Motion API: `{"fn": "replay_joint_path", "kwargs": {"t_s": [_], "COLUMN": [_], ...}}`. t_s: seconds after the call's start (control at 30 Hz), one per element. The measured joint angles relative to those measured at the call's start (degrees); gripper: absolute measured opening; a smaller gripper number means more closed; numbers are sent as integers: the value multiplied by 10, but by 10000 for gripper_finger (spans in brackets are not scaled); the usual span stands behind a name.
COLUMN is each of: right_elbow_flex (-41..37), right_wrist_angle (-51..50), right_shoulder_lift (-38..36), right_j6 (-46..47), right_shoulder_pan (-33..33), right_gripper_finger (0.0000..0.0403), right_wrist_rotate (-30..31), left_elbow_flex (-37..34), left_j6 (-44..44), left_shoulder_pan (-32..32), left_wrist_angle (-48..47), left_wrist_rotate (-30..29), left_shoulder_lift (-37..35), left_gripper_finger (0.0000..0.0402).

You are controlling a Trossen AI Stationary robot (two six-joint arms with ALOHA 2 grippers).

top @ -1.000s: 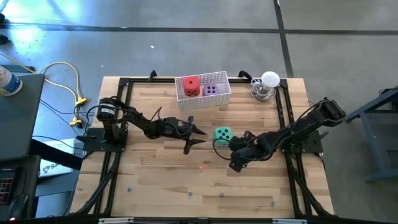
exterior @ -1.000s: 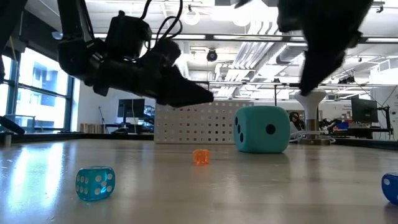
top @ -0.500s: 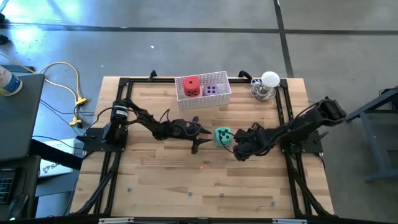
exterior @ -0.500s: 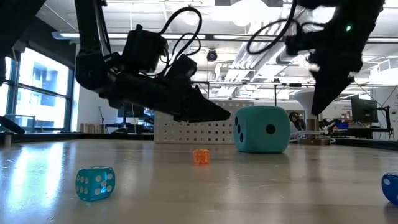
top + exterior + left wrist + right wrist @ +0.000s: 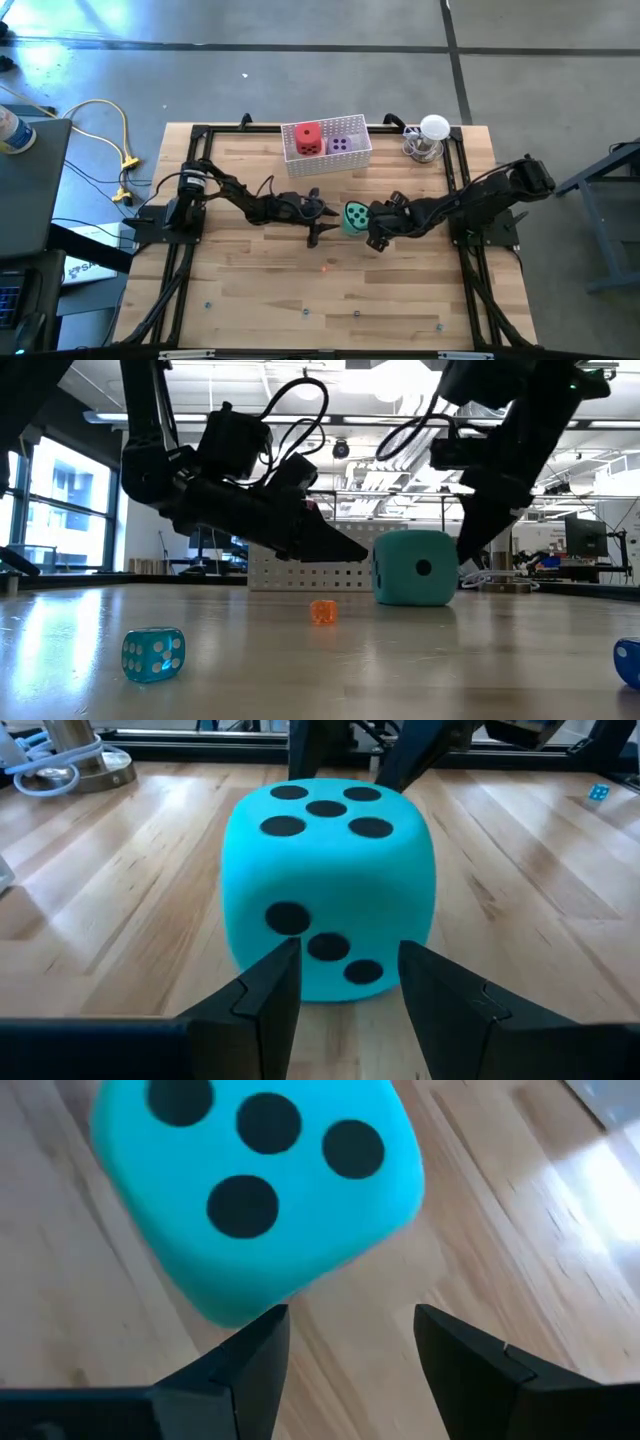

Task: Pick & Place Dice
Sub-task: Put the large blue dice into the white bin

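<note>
Teal-green die point(image 5: 355, 217) sat just ahead of the right gripper point(image 5: 375, 232), fingers part-open and empty (left gripper point(image 5: 318, 213) likewise); soft and light, best pinched across opposite flat faces.

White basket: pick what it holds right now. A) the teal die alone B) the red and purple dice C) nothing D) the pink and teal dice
B: in the high view the red die and purple die sit inside the basket, while the teal die is out on the table between the two grippers.
</note>
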Motion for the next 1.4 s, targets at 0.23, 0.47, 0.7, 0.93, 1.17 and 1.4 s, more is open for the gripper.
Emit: {"fn": "replay_joint_path", "kwargs": {"t_s": [0.23,0.47,0.7,0.93,1.17,1.4], "right_elbow_flex": [-1,-2,-3,-3,-3,-3], "right_wrist_angle": [68,77,73,67,65,63], "right_shoulder_lift": [0,0,1,2,2,2], "right_j6": [-57,-67,-96,-129,-140,-169], "right_shoulder_pan": [-4,-7,-10,-10,-16,-24], "right_gripper_finger": [208,208,208,208,208,208], "right_wrist_rotate": [-21,-24,-36,-29,-20,-15], "left_elbow_flex": [4,12,32,48,48,65], "left_j6": [-9,-2,-2,-2,-2,-6], "left_shoulder_pan": [4,5,6,6,10,23], "left_wrist_angle": [-3,-8,-3,14,6,7], "left_wrist_rotate": [7,30,68,77,77,107], "left_shoulder_lift": [0,0,0,-2,-2,-3], "left_gripper_finger": [163,163,163,163,163,163]}}
